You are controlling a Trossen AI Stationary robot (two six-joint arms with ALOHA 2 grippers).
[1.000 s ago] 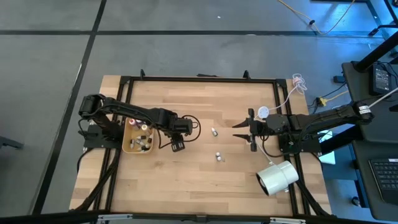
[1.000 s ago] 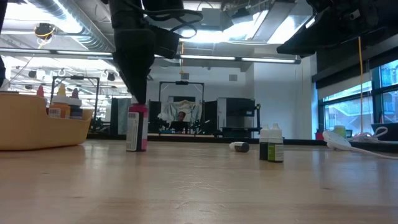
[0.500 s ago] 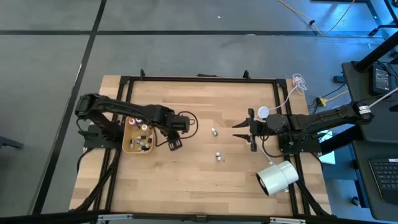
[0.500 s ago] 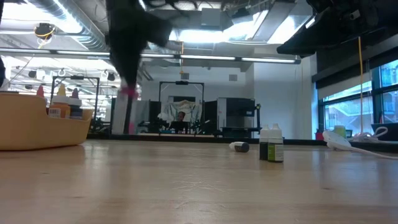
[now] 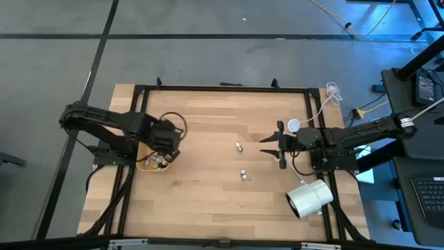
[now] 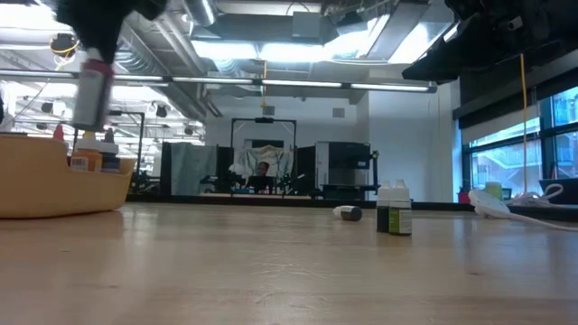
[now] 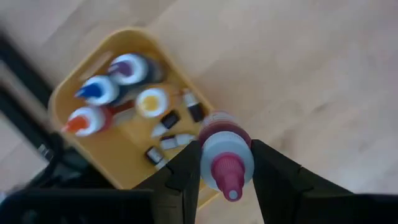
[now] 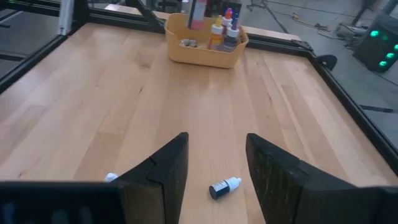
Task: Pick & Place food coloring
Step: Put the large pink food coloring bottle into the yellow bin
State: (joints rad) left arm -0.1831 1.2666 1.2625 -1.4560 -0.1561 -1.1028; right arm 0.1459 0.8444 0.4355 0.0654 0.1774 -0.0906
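A small food coloring bottle [image 7: 225, 152] with a pale body, a dark red band and a pink dropper tip is clenched between the two dark fingers of the left tool [image 7: 225, 163]. The wrist view shows it hanging directly over the near rim of a yellow tray [image 7: 127, 163]; from table height the bottle [image 6: 90, 90] is in the air above the tray [image 6: 54, 185].

Inside the tray stand larger dropper bottles with purple [image 7: 127, 67], blue [image 7: 96, 91], orange [image 7: 84, 120] and yellow [image 7: 151, 102] tops, beside several tiny bottles [image 7: 169, 130] lying flat.

On the bare wooden desk [image 5: 222, 187], well apart from the tray, three more tiny bottles remain: one lies on its side [image 5: 238, 147], and two with dark bodies and white caps stand upright, touching [image 6: 394, 208].

The right tool [image 5: 264, 146] hovers near the desk's right side, its fingers spread and gripping nothing. A large white cylinder [image 5: 309, 197] lies near the desk's right edge.
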